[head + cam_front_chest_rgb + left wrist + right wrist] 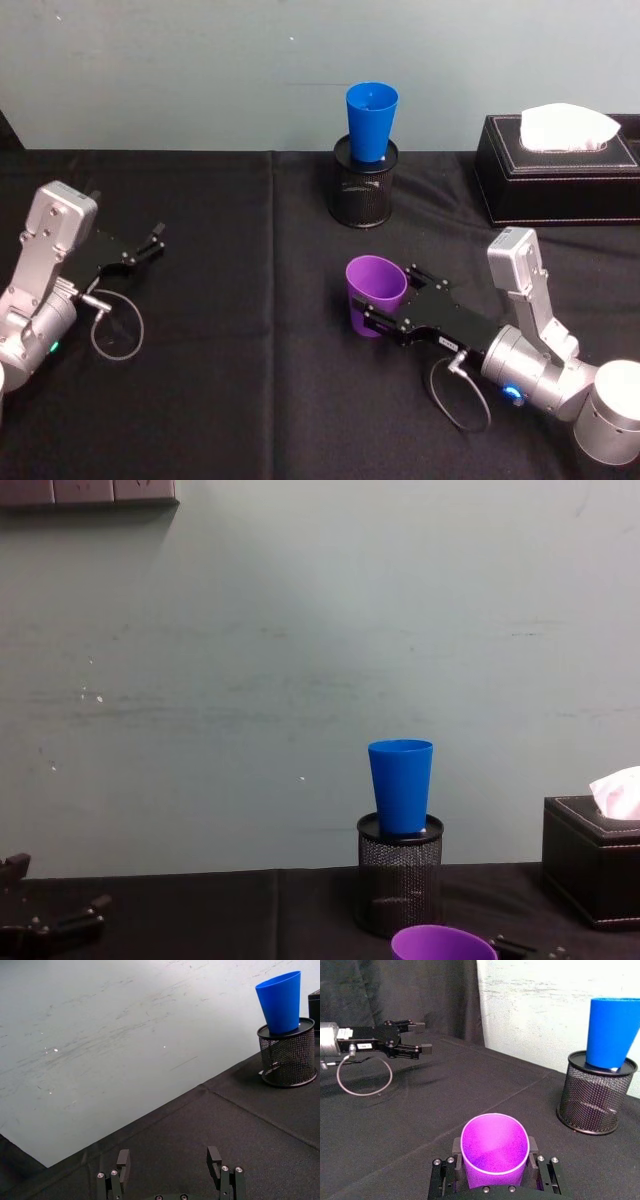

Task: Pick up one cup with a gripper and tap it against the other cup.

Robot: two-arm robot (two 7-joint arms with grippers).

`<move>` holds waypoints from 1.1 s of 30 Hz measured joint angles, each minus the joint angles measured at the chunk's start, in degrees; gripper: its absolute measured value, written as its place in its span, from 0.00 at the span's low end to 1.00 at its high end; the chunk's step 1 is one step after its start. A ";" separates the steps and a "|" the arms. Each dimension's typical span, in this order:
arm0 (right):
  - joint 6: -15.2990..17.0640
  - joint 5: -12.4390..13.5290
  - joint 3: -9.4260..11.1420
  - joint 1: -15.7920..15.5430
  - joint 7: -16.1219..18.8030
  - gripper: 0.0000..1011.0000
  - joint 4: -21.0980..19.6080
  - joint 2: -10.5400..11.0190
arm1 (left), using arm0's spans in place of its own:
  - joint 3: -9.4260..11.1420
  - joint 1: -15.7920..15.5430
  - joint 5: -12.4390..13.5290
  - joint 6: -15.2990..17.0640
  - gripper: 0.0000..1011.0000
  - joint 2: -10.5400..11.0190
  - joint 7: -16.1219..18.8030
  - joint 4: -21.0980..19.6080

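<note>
- Left claw (150,245): fingers apart, idle, well left of black mesh pen pot (362,190).
- Bright blue smooth plastic tumbler (372,120): upright, standing on top of pot.
- Purple smooth plastic tumbler (375,295): upright, near side of pot, clamped between right claw (388,297) fingers.
- Blue tumbler lies ahead of and above right claw; tap likely needs lift, then forward reach.
- Black-clothed bench (250,380); black tissue box (560,180) right of pot; pale wall (250,680) behind pot.

The left arm (40,290) and right arm (545,365) are silver-grey, the right with a glowing blue ring (513,392). The left gripper (157,242) and right gripper (385,297) are black, with silver screws (100,1175) and looped cables (364,1094).
</note>
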 joint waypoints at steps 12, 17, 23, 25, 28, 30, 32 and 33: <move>2.89 1.45 1.20 -0.41 2.08 0.73 -4.49 2.09 | 0.00 0.00 0.00 0.00 0.99 0.00 0.00 0.00; 6.00 3.30 1.96 -0.61 2.31 0.73 -8.21 3.31 | 0.00 0.00 0.00 0.00 0.99 0.00 0.00 0.00; 11.63 5.67 2.52 -0.12 2.05 0.73 -14.32 5.78 | 0.00 0.00 0.00 0.00 0.99 0.00 0.00 0.00; 13.00 6.19 2.53 0.23 1.91 0.73 -16.03 6.55 | 0.00 0.00 0.00 0.00 0.99 0.00 0.00 0.00; 14.07 6.76 2.51 0.56 1.85 0.73 -17.30 7.18 | 0.00 0.00 0.00 0.00 0.99 0.00 0.00 0.00; 14.83 7.16 2.40 0.89 1.70 0.73 -18.08 7.62 | 0.00 0.00 0.00 0.00 0.99 0.00 0.00 0.00; 15.67 7.64 2.24 1.31 1.47 0.73 -18.60 7.99 | 0.00 0.00 0.00 0.00 0.99 0.00 0.00 0.00; 15.67 7.64 2.24 1.31 1.47 0.73 -18.60 7.99 | 0.00 0.00 0.00 0.00 0.99 0.00 0.00 0.00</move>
